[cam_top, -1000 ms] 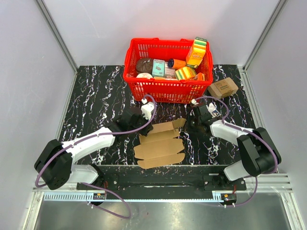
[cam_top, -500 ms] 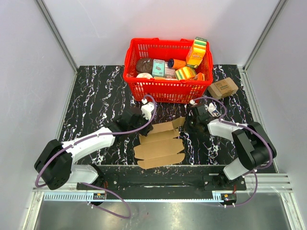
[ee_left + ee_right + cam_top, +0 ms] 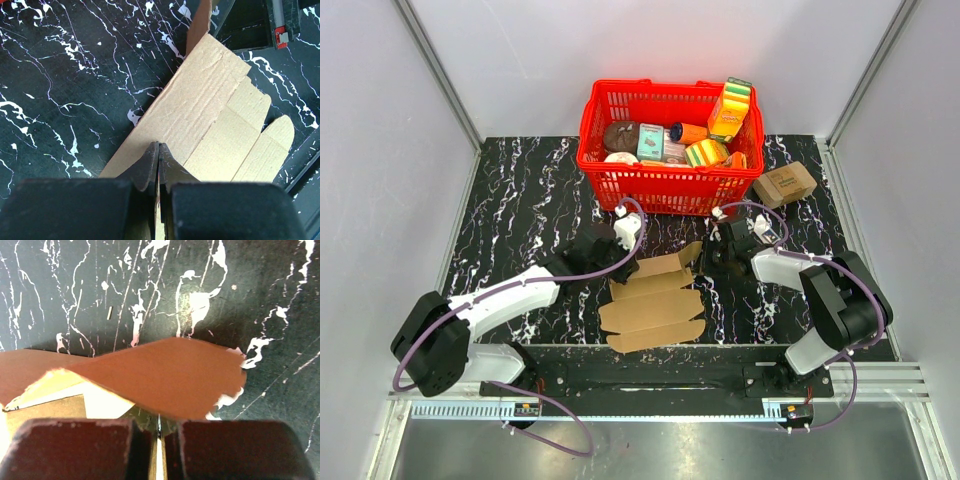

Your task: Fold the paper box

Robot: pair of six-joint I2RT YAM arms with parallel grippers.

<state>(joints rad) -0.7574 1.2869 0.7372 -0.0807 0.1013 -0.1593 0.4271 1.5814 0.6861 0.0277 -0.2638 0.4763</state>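
A robotics lab test cell: white panels (image 3: 650, 50) in aluminium framing (image 3: 440, 75) enclose a black marbled table (image 3: 520, 190). Robot arms (image 3: 510, 295) are bolted to a rail (image 3: 650, 375) at 6 o'clock, and a red grocery basket (image 3: 660, 185) stands at 12.

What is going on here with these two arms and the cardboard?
Two robot arms are folding a paper box on the table. The left gripper is shut on its left edge; the right gripper is shut on a flap at its far right corner, raised off the table. The near flaps lie flat. A full red basket stands behind.
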